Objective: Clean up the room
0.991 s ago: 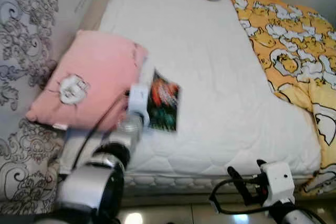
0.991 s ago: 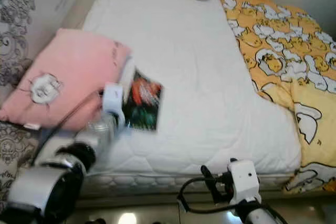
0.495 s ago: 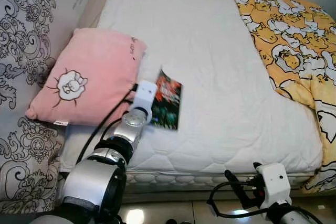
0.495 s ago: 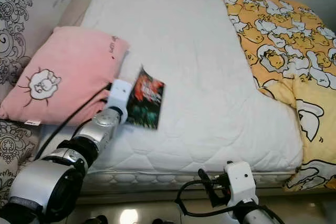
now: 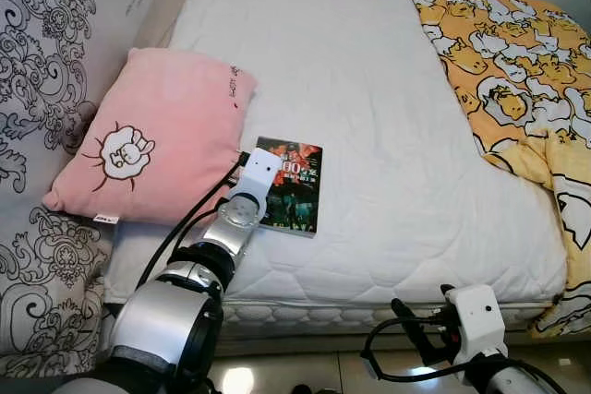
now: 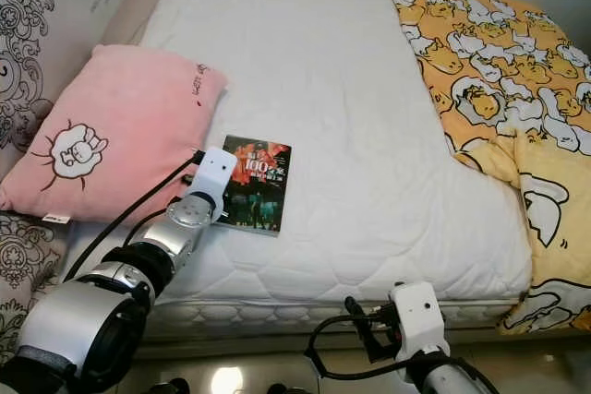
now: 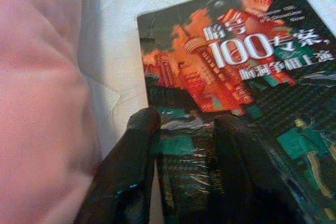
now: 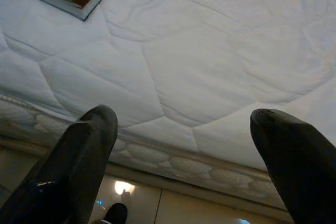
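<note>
Currently the left gripper, fingers narrowly parted and grasping nothing, rests on the left long edge of the dark glossy paperback book lying flat left of centre, long axis pointing away, beside the pink square pillow on the white quilted mattress.

I see the book lying flat, cover up, on the white quilted mattress near its front edge, just beside the pink pillow. Its glossy cover shows an orange-red skyline over dark green, with a large white "100" and Chinese characters. My left gripper rests its black fingers on the cover's left side.
</note>
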Available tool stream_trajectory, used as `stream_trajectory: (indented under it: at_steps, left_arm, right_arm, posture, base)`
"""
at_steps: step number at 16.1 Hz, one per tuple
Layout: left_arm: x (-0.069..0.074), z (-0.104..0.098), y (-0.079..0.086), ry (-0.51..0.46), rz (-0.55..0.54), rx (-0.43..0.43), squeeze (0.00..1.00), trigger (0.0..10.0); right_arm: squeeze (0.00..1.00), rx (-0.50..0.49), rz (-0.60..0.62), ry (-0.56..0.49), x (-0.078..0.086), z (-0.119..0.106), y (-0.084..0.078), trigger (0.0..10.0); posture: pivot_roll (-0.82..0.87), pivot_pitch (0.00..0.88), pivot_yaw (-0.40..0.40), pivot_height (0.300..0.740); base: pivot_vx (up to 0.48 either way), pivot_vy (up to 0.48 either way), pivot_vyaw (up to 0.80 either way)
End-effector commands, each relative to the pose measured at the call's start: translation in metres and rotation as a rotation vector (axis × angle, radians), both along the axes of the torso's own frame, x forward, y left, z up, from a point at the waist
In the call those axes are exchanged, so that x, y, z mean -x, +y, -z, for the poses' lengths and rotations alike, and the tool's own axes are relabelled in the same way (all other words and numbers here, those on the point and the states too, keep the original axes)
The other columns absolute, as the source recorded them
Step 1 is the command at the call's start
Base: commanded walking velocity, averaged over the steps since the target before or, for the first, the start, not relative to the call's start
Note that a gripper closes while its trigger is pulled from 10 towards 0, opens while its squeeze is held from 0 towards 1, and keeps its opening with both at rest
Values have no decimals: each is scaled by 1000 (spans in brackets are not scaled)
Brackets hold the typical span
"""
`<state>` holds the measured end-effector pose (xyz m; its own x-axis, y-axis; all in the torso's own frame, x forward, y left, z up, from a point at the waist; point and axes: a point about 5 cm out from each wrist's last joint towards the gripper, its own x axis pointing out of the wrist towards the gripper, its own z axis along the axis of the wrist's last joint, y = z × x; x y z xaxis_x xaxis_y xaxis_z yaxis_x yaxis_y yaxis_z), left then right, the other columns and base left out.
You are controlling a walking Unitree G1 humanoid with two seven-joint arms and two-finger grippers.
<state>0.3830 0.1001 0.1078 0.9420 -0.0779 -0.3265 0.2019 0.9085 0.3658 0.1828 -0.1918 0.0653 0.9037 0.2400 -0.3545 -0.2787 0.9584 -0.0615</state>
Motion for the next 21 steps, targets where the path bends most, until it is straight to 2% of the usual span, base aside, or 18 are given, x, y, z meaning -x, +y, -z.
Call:
stream_trajectory:
  at_steps: [1, 3, 5, 6, 7, 8, 9, 10, 11, 12, 13, 15, 16, 17, 18, 19, 21]
  left_arm:
    - [-1, -3, -7, 0, -10, 6, 1000, 10000]
    - [0, -1, -2, 1, -68, 23, 1000, 10000]
    - [4, 1, -18, -16, -22, 58, 1000, 10000]
    - [7, 2, -31, -28, 35, 74, 0, 10000]
    - [15, 5, -52, -35, 135, 104, 0, 10000]
    - [26, 7, -71, -48, 237, 177, 0, 10000]
    - [29, 8, -75, -50, 268, 207, 0, 10000]
    - [41, 4, -81, -120, 333, 265, 0, 10000]
    - [51, -3, -78, -207, 354, 301, 0, 10000]
    - [50, -6, -71, -295, 324, 312, 0, 10000]
    - [49, -7, -68, -330, 316, 287, 0, 10000]
    - [35, -18, -67, -403, 273, 196, 0, 10000]
    - [28, -24, -59, -405, 231, 190, 0, 10000]
    - [23, -32, -43, -426, 149, 244, 0, 10000]
    - [24, -34, -31, -455, 104, 244, 0, 10000]
    - [30, -33, -13, -485, 36, 284, 0, 10000]
    - [43, -26, 1, -508, 8, 274, 0, 10000]
  right_arm:
    - [0, 20, 8, 29, 3, 5, -4, 10000]
    - [0, 21, -6, 31, -4, 8, 0, 10000]
    - [0, 15, -1, 9, -13, 9, 1, 10000]
    - [0, 6, 11, -11, -18, 8, 2, 10000]
    - [0, -10, 26, -38, -23, 7, 4, 10000]
    - [0, -20, 41, -62, -27, 6, 6, 10000]
    - [0, -23, 47, -67, -29, 7, 7, 10000]
    - [0, -34, 72, -84, -33, 8, 6, 10000]
    - [0, -45, 103, -100, -39, 9, 5, 10000]
    - [0, -54, 148, -136, -51, 7, 5, 10000]
    - [0, -59, 175, -161, -59, 6, 6, 10000]
    - [0, -65, 232, -237, -73, -5, 6, 10000]
    - [0, -73, 240, -258, -78, -10, 8, 10000]
    - [0, -85, 233, -267, -82, -12, 8, 10000]
    - [0, -94, 246, -261, -82, -11, 5, 10000]
    - [0, -116, 282, -247, -81, -6, -1, 10000]
    - [0, -122, 313, -241, -83, -2, -6, 10000]
  posture:
    - [-93, 187, -173, 740]
    - [-74, 164, -163, 740]
    - [-42, 130, -142, 740]
    - [-16, 109, -134, 740]
    - [14, 85, -122, 740]
    - [35, 56, -107, 740]
    - [41, 48, -102, 740]
    - [62, 8, -83, 740]
    - [77, 0, -66, 740]
    - [87, 0, -49, 740]
    - [87, 0, -47, 740]
    - [60, 0, -38, 740]
    - [51, 0, -31, 740]
    - [51, 0, -27, 740]
    - [54, 0, -23, 740]
    - [60, 0, -19, 740]
    - [99, 0, -24, 740]
  base:
    - [0, 0, 0]
    - [0, 0, 0]
    - [0, 0, 0]
    - [0, 0, 0]
    - [0, 0, 0]
    - [0, 0, 0]
    - [0, 0, 0]
    - [0, 0, 0]
    - [0, 0, 0]
    - [0, 0, 0]
    - [0, 0, 0]
    - [0, 0, 0]
    - [0, 0, 0]
    - [0, 0, 0]
    - [0, 0, 0]
    - [0, 0, 0]
    - [0, 0, 0]
